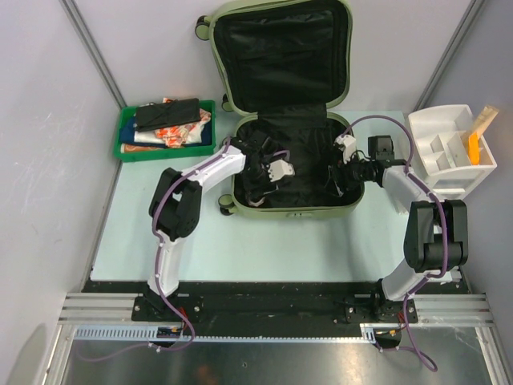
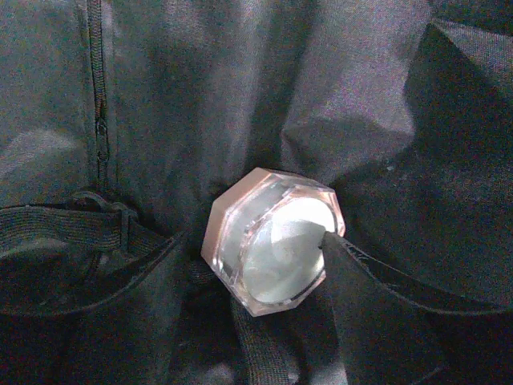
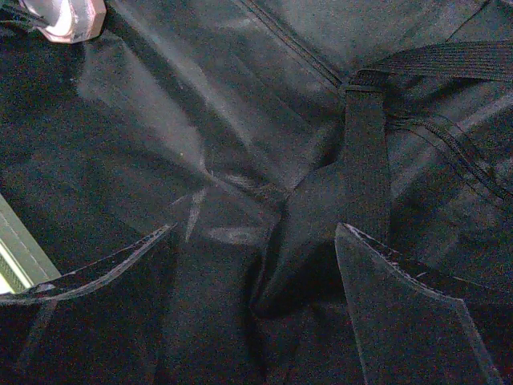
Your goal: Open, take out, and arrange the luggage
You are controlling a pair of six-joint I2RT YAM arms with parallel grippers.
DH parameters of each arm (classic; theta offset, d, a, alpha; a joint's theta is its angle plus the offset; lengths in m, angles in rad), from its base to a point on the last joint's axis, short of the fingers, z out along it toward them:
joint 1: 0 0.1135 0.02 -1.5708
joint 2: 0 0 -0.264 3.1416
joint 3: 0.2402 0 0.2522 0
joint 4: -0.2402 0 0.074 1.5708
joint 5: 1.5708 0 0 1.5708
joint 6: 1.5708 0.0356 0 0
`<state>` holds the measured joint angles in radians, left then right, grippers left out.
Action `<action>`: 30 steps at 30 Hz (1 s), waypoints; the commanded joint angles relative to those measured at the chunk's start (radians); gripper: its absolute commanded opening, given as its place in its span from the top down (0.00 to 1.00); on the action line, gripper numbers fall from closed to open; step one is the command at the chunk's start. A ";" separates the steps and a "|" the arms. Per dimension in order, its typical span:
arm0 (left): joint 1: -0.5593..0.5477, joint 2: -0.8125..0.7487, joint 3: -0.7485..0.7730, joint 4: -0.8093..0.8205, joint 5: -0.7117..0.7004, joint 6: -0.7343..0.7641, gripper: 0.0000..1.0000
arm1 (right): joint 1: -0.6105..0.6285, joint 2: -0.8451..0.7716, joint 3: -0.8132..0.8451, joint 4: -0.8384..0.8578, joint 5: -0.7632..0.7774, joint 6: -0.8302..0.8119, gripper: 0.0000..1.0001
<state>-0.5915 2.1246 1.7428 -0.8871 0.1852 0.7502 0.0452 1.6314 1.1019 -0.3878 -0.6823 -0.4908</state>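
Olive-green hard shell marked the luggage (image 1: 292, 211), which lay open at the middle of the table (image 1: 160, 241). Its lid was swung back toward the rear wall, and its black-lined lower half faced up between the green tray (image 1: 127, 122) and the white organizer (image 1: 426, 122). Both arms reached into that lower half.

The left gripper (image 2: 255, 241) stood with its jaws spread, straddling a small eight-sided clear jar (image 2: 272, 249) that lay on the lining. One finger overlapped the jar's rim and the other sat just beside it; whether either pressed on it I could not say. The right gripper (image 3: 255, 233) hung released over bare lining beside a black strap (image 3: 365, 160), with nothing between its fingers.

By my judgement the shell would be stiff, bulky and apt to roll on its wheels (image 1: 226, 210), so best taken at the rim or lid edge. The lining looked slack and likely to bunch under a pinch. The jar seemed hard, smooth and light, so a grip across its flat sides looked safest.
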 commanded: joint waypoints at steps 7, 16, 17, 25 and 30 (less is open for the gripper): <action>0.010 -0.058 0.073 -0.004 0.094 -0.040 0.62 | -0.025 -0.041 0.032 0.000 0.026 0.009 0.18; 0.018 -0.149 0.126 -0.001 0.177 -0.005 1.00 | -0.025 -0.082 0.032 0.047 -0.025 0.078 0.18; 0.018 -0.153 0.121 -0.001 0.177 0.001 1.00 | -0.027 -0.084 0.032 0.055 -0.026 0.086 0.18; 0.029 -0.196 0.184 0.042 0.226 -0.018 1.00 | -0.021 -0.116 0.032 0.139 -0.107 0.159 0.05; 0.032 -0.215 0.273 0.048 0.347 -0.028 1.00 | 0.011 -0.137 0.032 0.312 -0.264 0.233 0.00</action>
<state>-0.5674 2.0022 1.9167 -0.8837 0.3828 0.7330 0.0280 1.5486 1.1019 -0.2611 -0.7952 -0.3367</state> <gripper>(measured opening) 0.171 0.993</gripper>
